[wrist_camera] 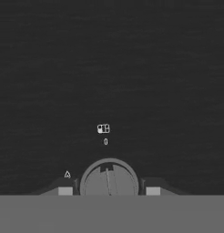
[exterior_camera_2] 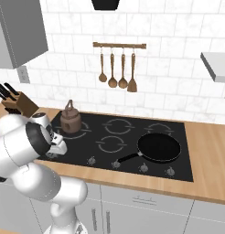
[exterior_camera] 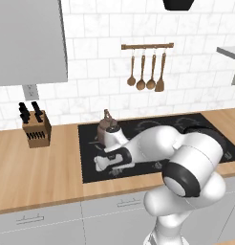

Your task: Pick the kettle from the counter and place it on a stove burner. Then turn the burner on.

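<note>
Two rear flanks; cooktop [exterior_camera_2: 132, 132] close-up

The kettle [exterior_camera_2: 71, 119] blocks the cooktop's [exterior_camera_2: 128, 129] back-left, the pan [exterior_camera_2: 158, 147] its front-right; the middle lies open.

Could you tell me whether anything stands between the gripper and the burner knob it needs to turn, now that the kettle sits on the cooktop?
Nothing visible does. In the hand view the gripper has a finger tip on each side of the round knob, with bare black cooktop beyond. The kettle stands farther back on its burner, and the frying pan lies well aside.
</note>
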Robot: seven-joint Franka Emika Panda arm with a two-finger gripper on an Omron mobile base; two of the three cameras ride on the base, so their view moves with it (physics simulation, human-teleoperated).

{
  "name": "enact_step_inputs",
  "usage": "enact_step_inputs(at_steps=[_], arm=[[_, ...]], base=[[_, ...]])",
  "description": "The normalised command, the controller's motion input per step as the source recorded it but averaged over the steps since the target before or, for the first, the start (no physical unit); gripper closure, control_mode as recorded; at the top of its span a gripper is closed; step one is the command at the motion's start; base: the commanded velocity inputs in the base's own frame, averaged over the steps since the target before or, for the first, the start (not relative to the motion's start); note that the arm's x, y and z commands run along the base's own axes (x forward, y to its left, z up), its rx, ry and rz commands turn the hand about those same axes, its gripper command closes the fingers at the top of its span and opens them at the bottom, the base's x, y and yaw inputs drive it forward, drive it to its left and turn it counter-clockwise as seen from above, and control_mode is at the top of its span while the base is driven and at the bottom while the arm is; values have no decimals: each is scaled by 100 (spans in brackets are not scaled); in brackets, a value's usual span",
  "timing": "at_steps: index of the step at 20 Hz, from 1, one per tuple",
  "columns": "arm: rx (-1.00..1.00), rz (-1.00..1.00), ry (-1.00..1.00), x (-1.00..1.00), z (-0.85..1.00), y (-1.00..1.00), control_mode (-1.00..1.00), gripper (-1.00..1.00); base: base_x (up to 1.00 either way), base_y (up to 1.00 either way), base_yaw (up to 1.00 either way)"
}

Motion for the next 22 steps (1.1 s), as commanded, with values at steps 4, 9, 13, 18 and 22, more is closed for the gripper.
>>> enact_step_inputs(at_steps=[4, 9, 13, 18, 22], arm=[[-9, 35, -1, 0, 0, 4, -100, 100], [-11, 39, 0, 0, 0, 8, -100, 100], [-11, 41, 0, 0, 0, 12, -100, 100], [-11, 45, 0, 0, 0, 9, -100, 100], [-11, 47, -1, -3, 0, 8, -100, 100]], base=[[0, 0, 0], [0, 0, 0], [0, 0, 0], [0, 0, 0], [0, 0, 0]])
